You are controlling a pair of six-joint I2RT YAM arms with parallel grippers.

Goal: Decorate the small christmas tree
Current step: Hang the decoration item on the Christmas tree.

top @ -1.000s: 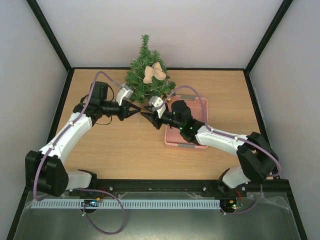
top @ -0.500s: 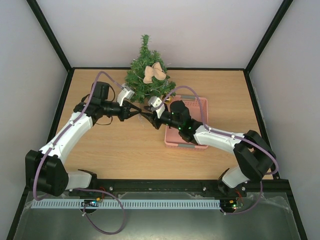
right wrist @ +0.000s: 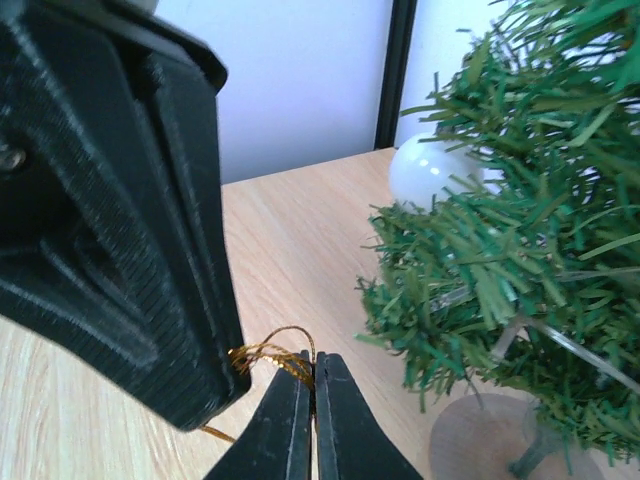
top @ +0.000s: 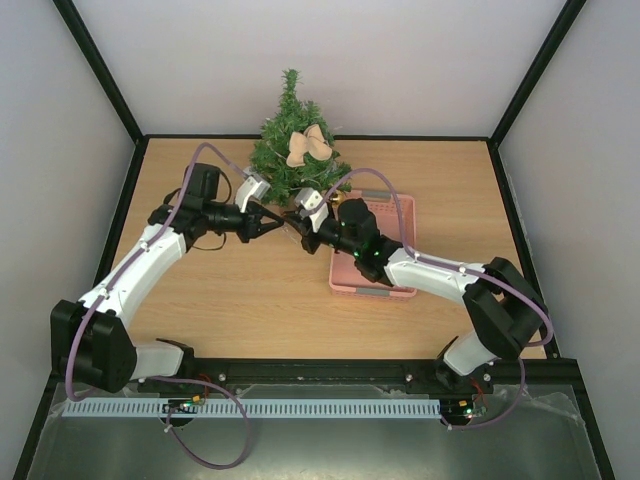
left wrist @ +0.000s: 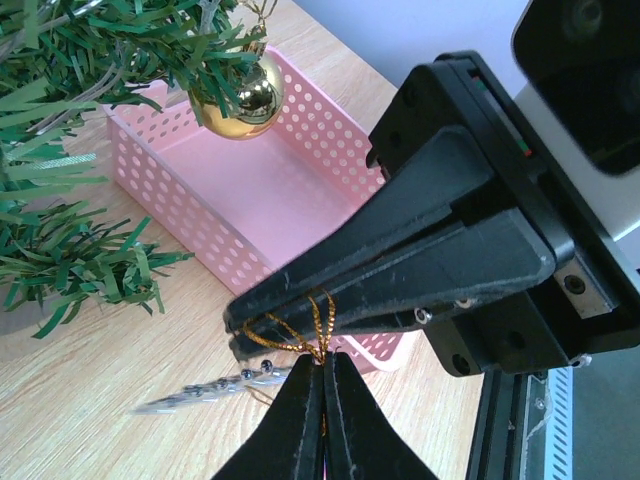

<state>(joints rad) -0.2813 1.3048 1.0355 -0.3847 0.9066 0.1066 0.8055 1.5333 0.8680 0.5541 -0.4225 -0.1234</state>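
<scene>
The small christmas tree (top: 290, 150) stands at the back of the table and carries a beige bow (top: 308, 146), a gold ball (left wrist: 245, 90) and a white ball (right wrist: 425, 170). My left gripper (top: 277, 222) and right gripper (top: 291, 222) meet tip to tip in front of the tree. Both are shut on the gold thread loop (left wrist: 318, 320) of a silver icicle ornament (left wrist: 210, 387), which hangs just above the table. The left gripper (left wrist: 322, 358) pinches the loop right below the right gripper's fingers (left wrist: 400, 270). In the right wrist view the right gripper (right wrist: 313, 360) holds the same thread (right wrist: 265, 352).
A pink perforated basket (top: 400, 215) sits right of the tree, under the right arm; its inside looks empty in the left wrist view (left wrist: 150, 150). The tree's clear round base (right wrist: 490, 440) is close to the right gripper. Black frame posts border the table.
The grippers have moved together until their tips touch. The right gripper, open one second ago, has shut on the thread loop that the left gripper holds.
</scene>
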